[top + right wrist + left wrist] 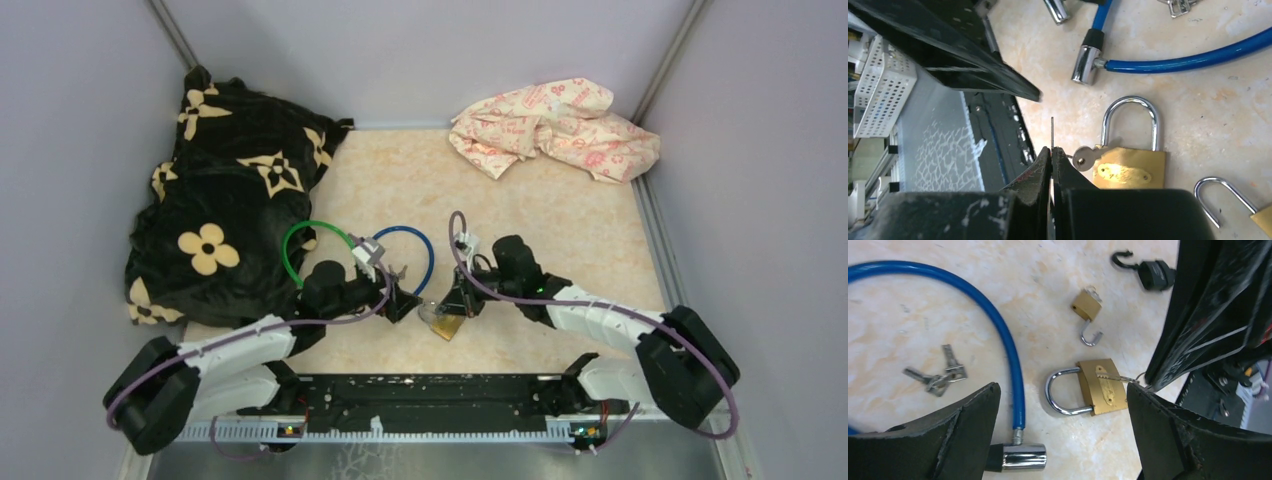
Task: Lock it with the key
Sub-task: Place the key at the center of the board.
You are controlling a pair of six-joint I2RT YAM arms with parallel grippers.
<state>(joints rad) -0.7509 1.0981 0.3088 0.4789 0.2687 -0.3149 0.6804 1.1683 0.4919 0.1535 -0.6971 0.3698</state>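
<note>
Left wrist: the left gripper (pixel 1063 425) gapes wide over the padlock (pixel 1100 387), which lies flat on the table (pixel 908 315) with a key (pixel 1115 378) at its body. Right wrist: the right gripper (pixel 1052 165) is clenched on the key's thin ring (pixel 1052 131). Top: the padlock lies between both grippers.

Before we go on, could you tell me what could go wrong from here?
The right hand pinches only the thin key ring, so the key may swing or slip. The left hand is open, so the big padlock lies free and could slide toward the small padlock.
</note>
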